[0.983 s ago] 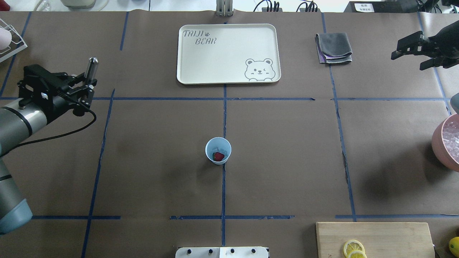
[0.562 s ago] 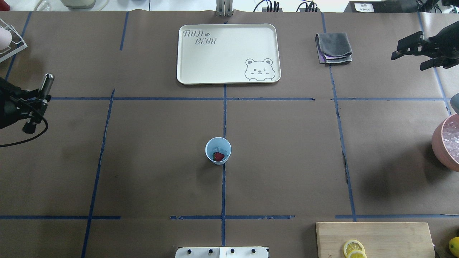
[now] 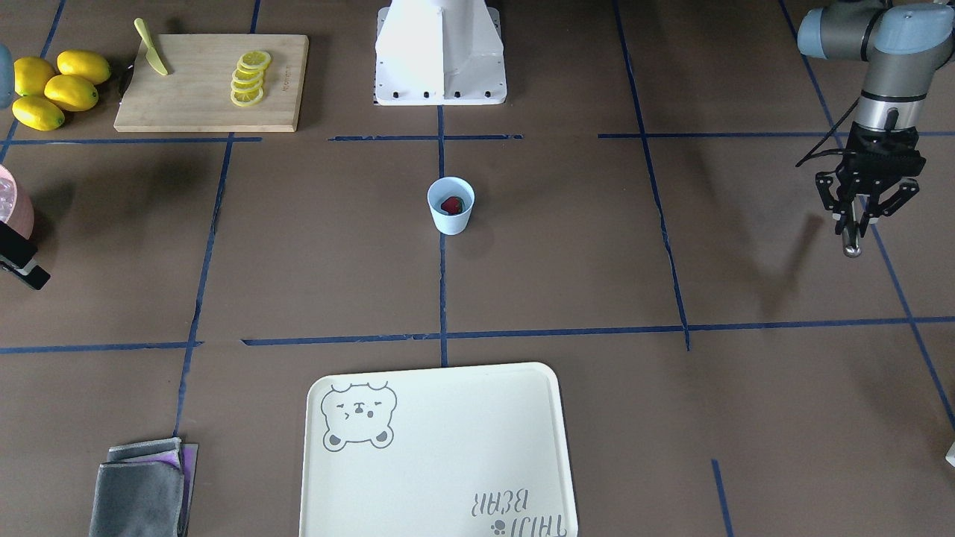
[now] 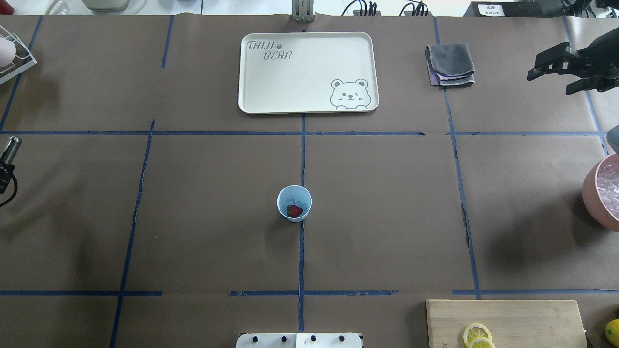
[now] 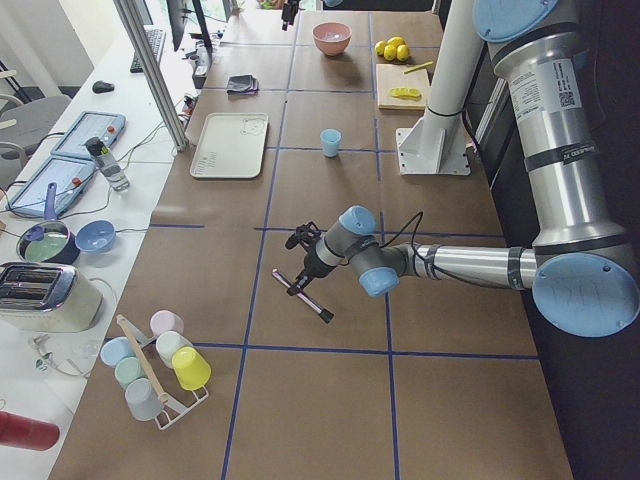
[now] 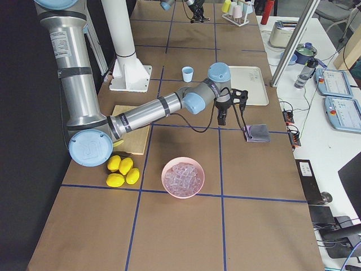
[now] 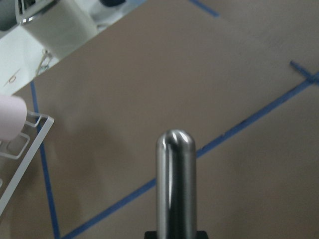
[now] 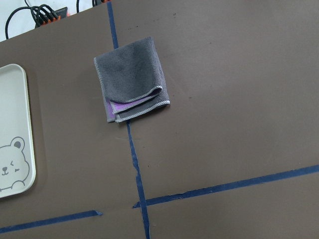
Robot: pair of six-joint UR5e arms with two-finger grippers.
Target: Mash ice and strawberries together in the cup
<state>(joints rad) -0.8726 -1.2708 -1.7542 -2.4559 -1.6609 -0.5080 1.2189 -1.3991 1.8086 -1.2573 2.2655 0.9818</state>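
The pale-blue cup [image 4: 294,203] stands upright mid-table on the blue tape line, also seen in the front view [image 3: 451,205]. Inside it lies a dark-red strawberry [image 4: 294,210] with pale ice [image 4: 301,199] lumps beside it. My left gripper [image 3: 856,220] hangs far out at the table's left side, shut on a metal rod [image 3: 850,242] held aslant over the table; the rod [image 7: 176,184] shows in the lower middle of the left wrist view. Only the rod's end [image 4: 10,146] shows at the overhead edge. My right gripper [image 4: 550,82] hovers open and empty at the far right, well away from the cup.
A cream bear tray [image 4: 309,72] and a folded grey towel [image 4: 449,65] lie at the far side. A pink bowl [image 4: 591,193] of ice sits at the right edge. A cutting board [image 4: 532,319] with lemon slices is near the robot's right. A cup rack [image 5: 150,365] stands far left.
My left arm has swung left and back toward the robot with the rod, leaving the overhead view almost entirely. The right gripper and the cup have stayed put.
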